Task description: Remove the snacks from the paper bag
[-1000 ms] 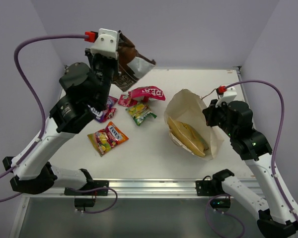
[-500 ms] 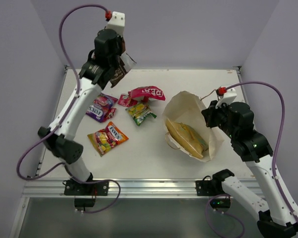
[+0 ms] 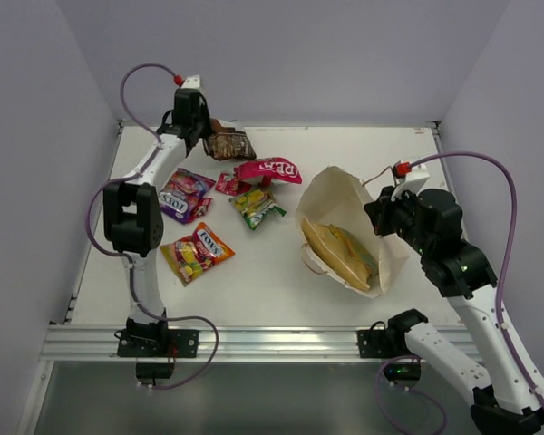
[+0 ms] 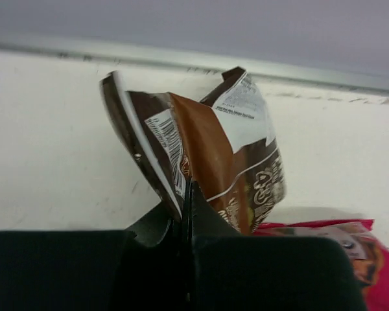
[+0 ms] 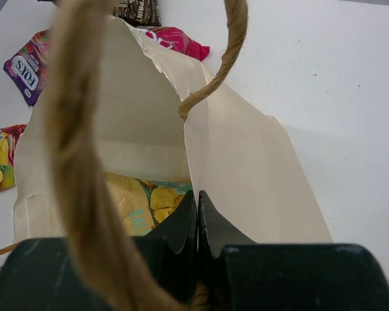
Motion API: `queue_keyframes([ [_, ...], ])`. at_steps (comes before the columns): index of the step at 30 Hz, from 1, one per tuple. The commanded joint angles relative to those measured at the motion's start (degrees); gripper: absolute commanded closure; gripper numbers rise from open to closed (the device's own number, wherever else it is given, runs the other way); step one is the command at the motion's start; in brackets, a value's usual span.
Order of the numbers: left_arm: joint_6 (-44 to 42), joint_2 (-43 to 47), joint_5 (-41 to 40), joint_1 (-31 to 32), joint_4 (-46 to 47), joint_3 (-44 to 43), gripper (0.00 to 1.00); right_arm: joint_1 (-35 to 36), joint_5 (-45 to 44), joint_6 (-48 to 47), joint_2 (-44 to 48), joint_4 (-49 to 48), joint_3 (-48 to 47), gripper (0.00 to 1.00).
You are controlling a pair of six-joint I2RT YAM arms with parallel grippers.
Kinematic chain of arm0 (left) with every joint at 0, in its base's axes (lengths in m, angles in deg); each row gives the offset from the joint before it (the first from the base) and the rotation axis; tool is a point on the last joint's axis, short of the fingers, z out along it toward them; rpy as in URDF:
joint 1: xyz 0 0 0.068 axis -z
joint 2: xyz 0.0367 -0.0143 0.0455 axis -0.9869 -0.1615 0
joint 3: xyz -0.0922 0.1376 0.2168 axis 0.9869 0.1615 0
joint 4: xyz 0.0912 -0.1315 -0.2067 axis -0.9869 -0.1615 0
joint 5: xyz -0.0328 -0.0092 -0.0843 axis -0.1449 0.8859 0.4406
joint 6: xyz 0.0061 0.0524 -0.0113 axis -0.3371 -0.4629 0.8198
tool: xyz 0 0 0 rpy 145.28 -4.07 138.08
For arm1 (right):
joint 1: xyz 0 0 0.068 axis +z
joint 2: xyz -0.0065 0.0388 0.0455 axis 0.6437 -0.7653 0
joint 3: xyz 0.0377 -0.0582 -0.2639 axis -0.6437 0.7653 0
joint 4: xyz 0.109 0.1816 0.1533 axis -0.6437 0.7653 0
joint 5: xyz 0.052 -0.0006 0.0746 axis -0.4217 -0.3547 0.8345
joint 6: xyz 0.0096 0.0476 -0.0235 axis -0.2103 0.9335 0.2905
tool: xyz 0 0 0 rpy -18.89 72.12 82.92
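The cream paper bag (image 3: 349, 204) lies open on the right of the table, a tan pouch (image 3: 340, 252) inside it. My right gripper (image 3: 381, 216) is shut on the bag's rim (image 5: 198, 168), with a cord handle (image 5: 84, 168) close to the camera. My left gripper (image 3: 202, 136) is shut on the dark brown pouch (image 3: 228, 143), low at the table's far left; the pouch (image 4: 207, 152) sticks out of the jaws. Red (image 3: 270, 169), pink (image 3: 228, 185), green-yellow (image 3: 256, 206), purple (image 3: 183, 194) and orange-yellow (image 3: 197, 252) packets lie on the table.
The white table (image 3: 263, 276) ends at a raised far edge (image 4: 181, 57) just behind the brown pouch. A red packet corner (image 4: 350, 249) lies right of the left gripper. Purple walls close in on three sides.
My left arm has swung from high above the table down and back to the far left, lowering the brown pouch to the table. The right arm and bag stay nearly still.
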Motion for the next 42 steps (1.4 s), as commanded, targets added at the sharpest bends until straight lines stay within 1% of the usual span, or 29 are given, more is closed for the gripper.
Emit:
queue_keyframes([
  [1,11.19,0.59,9.81,-6.03,7.69,7.59,1.0,0.57,0.06,-0.73,-1.14,-0.79,-0.03,1.0],
  [5,11.28,2.69,10.17,-10.94,11.64,17.0,1.0,0.83,-0.12,-0.82,-1.05,-0.96,-0.04,1.0],
  [7,9.71,3.49,10.08,-13.49,12.44,18.96,0.99,0.83,-0.12,-0.82,-1.14,-0.96,-0.21,1.0],
  [9,6.82,2.96,8.77,-14.38,11.22,18.97,0.86,0.83,-0.12,-0.82,-1.31,-0.96,-0.39,1.0],
  [11,4.79,2.44,8.32,-15.09,10.07,18.09,0.69,1.01,-0.2,-0.82,-1.75,-0.79,-0.83,1.0],
  [12,3.04,2.52,8.58,-15.09,8.24,16.52,0.5,1.01,-0.29,-0.82,-1.93,-0.7,-1.09,1.0],
  [13,2.59,2.87,9.11,-15.0,7.52,15.89,0.42,1.01,-0.47,-0.9,-2.1,-0.53,-1.53,1.0],
  [14,2.49,5.05,11.2,-14.83,6.99,15.8,0.29,0.92,-0.73,-0.99,-2.37,-0.26,-1.97,1.0],
  [17,2.41,10.59,10.62,-12.72,6.11,17.9,0.19,1.09,-3.53,-1.26,-3.42,0.35,-4.07,1.0],
  [18,2.06,14.7,10.26,-12.11,5.24,18.43,0.12,1.1,-3.89,-1.26,-3.95,0.53,-4.69,1.0],
  [19,1.62,16.91,10.34,-11.32,4.71,19.39,0.1,1.1,-3.9,-1.34,-4.21,0.44,-5.65,1.0],
  [21,-1.44,23.51,10.0,-6.58,2.96,20.28,0.08,1.18,-4.16,-1.35,-4.65,0.62,-6.71,1.0],
  [22,-2.94,25.79,9.82,-2.82,2.51,21.24,0.08,1.36,-4.07,-1.69,-5.09,0.71,-6.89,1.0],
  [23,-4.43,30.6,9.47,-0.78,2.33,22.12,0.08,1.53,-4.25,-1.78,-5.18,0.62,-6.98,1.0],
  [24,-6.89,33.0,9.73,1.5,2.59,23.17,0.08,1.62,-4.33,-1.87,-5.27,0.53,-6.81,1.0],
  [25,-8.3,35.37,10.6,5.87,2.94,24.4,0.08,1.88,-4.51,-2.39,-5.36,0.36,-6.72,1.0],
  [26,-10.14,39.92,12.87,7.92,3.56,27.46,0.09,2.06,-4.6,-2.75,-5.45,0.36,-6.63,1.0],
  [27,-13.99,41.88,13.76,10.55,5.13,29.14,0.09,2.32,-5.21,-3.01,-5.45,0.36,-6.71,1.0],
  [28,-15.94,43.81,14.47,15.27,5.4,30.64,0.09,2.67,-5.65,-3.45,-5.71,0.53,-6.8,1.0],
  [30,-24.09,47.95,15.88,20.04,5.06,33.81,0.08,3.11,-6.18,-4.07,-5.8,0.88,-7.15,1.0],
  [31,-26.4,49.01,17.45,24.33,4.79,34.6,0.07,3.38,-6.53,-4.42,-5.8,0.88,-7.24,1.0],
  [32,-28.77,50.84,18.77,26.11,4.44,35.3,0.07,3.47,-6.45,-4.59,-5.62,0.8,-7.33,1.0],
  [33,-32.45,51.65,19.65,27.96,4.35,36.88,0.06,3.47,-6.53,-4.68,-5.62,0.8,-7.33,1.0],
  [34,-34.14,52.26,20.53,31.37,4.35,37.42,0.06,3.56,-6.36,-4.86,-5.53,0.8,-7.33,1.0],
  [36,-38.26,52.71,21.59,34.81,4.0,37.77,0.08,3.73,-5.66,-5.03,-5.53,0.97,-7.42,1.0],
  [37,-39.51,52.45,21.42,38.05,3.48,37.42,0.08,3.82,-5.48,-5.21,-5.62,1.14,-7.51,1.0],
  [39,-43.36,50.61,21.42,41.67,1.2,35.24,0.07,4.17,-4.86,-5.47,-5.71,1.41,-7.16,1.0],
  [40,-44.78,49.64,21.16,45.34,0.41,34.35,0.07,4.43,-4.95,-5.65,-5.62,1.5,-6.98,1.0],
  [42,-47.86,46.22,19.93,48.7,-2.66,32.6,0.05,4.87,-5.56,-5.91,-5.53,1.67,-6.54,0.99],
])
